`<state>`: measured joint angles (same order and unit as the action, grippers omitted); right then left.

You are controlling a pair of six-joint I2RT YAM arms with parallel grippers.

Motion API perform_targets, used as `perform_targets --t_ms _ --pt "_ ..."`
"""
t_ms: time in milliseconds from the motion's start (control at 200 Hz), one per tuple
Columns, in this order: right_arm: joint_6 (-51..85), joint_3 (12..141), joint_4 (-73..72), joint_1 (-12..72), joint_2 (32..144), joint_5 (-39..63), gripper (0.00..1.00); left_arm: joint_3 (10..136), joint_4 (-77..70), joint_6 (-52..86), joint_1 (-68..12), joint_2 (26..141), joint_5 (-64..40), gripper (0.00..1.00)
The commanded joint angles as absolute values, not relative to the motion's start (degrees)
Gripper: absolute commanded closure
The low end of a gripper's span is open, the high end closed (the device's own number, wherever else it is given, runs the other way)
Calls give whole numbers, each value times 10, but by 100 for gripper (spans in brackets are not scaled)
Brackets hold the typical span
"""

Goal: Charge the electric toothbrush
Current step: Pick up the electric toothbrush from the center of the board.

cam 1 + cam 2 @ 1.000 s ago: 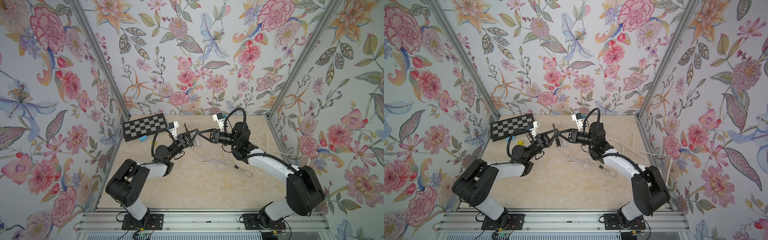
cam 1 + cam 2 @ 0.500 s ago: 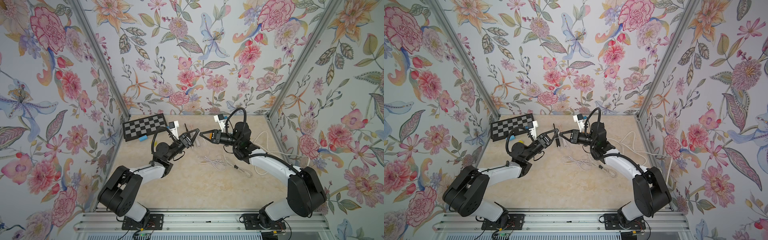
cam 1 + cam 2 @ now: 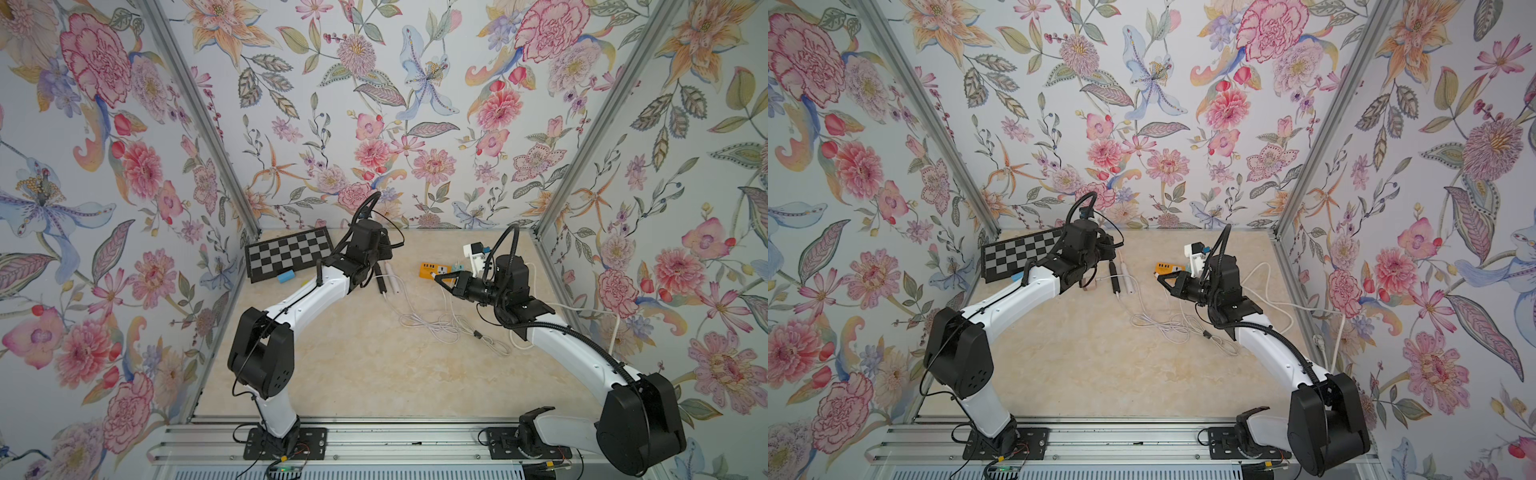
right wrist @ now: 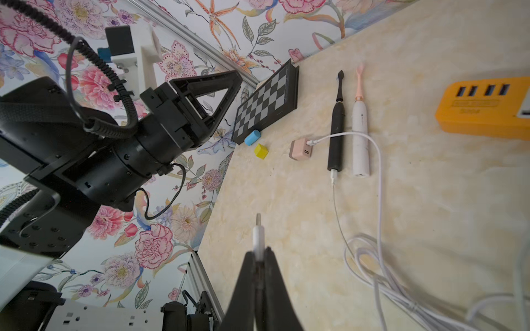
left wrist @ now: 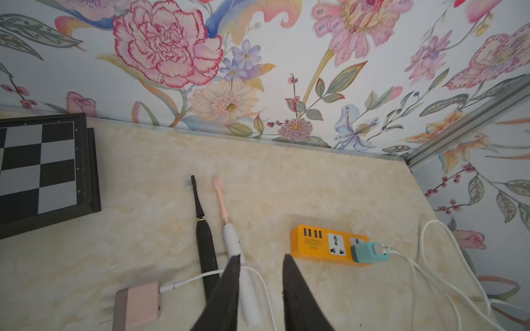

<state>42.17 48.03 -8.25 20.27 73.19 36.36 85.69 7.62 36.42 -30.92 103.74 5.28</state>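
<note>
White toothbrush looks the target: right gripper pinched shut on the cable plug, left gripper slightly parted and empty by its handle, flat beside the black toothbrush — probably light, slick, roll-prone, so grip mid-handle.

chessboard: cut by edge | power strip: cut by edge in right wrist view | black toothbrush: base behind left gripper
</note>
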Motion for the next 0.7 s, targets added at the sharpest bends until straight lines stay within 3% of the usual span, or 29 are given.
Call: perform_targets --t_ms 0,65,140,365,455,696 --pt "415 458 -65 205 706 354 100 897 155 333 -310 1083 24 79" --pt "416 453 -64 205 702 355 100 915 157 370 -309 1120 23 83" --pt "416 452 -64 206 701 355 100 968 195 394 -309 1174 42 80" --pt "412 462 -64 206 714 364 100 1248 383 439 -294 1379 99 77" --pt "412 464 -64 206 715 367 100 1325 414 457 -278 1438 64 77" --pt "406 461 -61 206 715 367 100 1297 341 451 -269 1456 -13 63"
